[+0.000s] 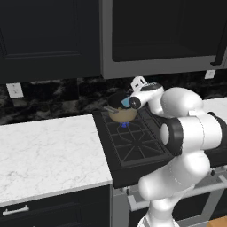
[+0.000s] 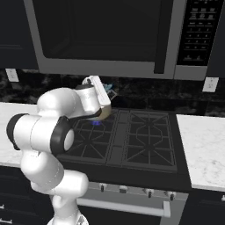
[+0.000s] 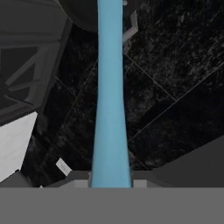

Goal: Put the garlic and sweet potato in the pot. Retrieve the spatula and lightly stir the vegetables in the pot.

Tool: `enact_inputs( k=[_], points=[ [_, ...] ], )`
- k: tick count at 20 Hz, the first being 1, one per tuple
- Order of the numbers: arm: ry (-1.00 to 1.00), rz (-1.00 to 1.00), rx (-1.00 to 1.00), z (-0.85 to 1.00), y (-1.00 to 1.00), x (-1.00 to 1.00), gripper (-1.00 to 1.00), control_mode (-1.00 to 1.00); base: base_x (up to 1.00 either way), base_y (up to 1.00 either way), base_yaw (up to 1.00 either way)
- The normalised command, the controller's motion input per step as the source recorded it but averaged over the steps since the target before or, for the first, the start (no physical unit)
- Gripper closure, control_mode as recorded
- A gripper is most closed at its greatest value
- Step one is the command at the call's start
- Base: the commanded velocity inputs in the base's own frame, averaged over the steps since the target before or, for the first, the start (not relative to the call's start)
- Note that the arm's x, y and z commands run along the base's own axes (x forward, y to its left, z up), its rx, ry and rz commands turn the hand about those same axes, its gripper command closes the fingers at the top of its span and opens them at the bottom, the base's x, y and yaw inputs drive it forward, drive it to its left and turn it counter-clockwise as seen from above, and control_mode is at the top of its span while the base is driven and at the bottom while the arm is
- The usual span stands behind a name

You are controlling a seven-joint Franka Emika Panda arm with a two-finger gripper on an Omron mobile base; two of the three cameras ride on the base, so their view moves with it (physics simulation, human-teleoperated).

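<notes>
The tan-gold pot (image 1: pixel 120 115) sits on the stove's back left burner. My gripper (image 1: pixel 129 102) hovers right over its rim, shut on the light blue spatula (image 1: pixel 126 103). In the hand view the spatula's handle (image 3: pixel 110 109) runs straight up from between my fingertips (image 3: pixel 78 177) into the pot's dark inside (image 3: pixel 83 13), and a grey side handle (image 3: pixel 131 26) shows beside it. From the right base view my hand covers most of the pot, and a bit of the spatula (image 2: pixel 108 88) sticks out past it. The garlic and sweet potato are hidden.
A blue flame (image 1: pixel 124 126) burns under the pot. The black stove grates (image 2: pixel 140 136) spread to the front and right. White marble counters lie to the left (image 1: pixel 44 150) and right (image 2: pixel 202 145). A microwave (image 2: pixel 110 35) hangs low above the stove.
</notes>
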Motion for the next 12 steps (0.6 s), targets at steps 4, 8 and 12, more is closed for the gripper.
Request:
enact_inputs(
  k=[4,8,12],
  points=[
    [0.0,0.0,-0.05,-0.16,0.07,0.14,1.0,-1.0,0.0,0.0,0.0],
    [0.0,0.0,-0.06,-0.08,0.11,0.08,1.0,-1.0,0.0,0.0,0.0],
    [0.0,0.0,-0.07,-0.01,0.09,0.04,1.0,-1.0,0.0,0.0,0.0]
  ],
)
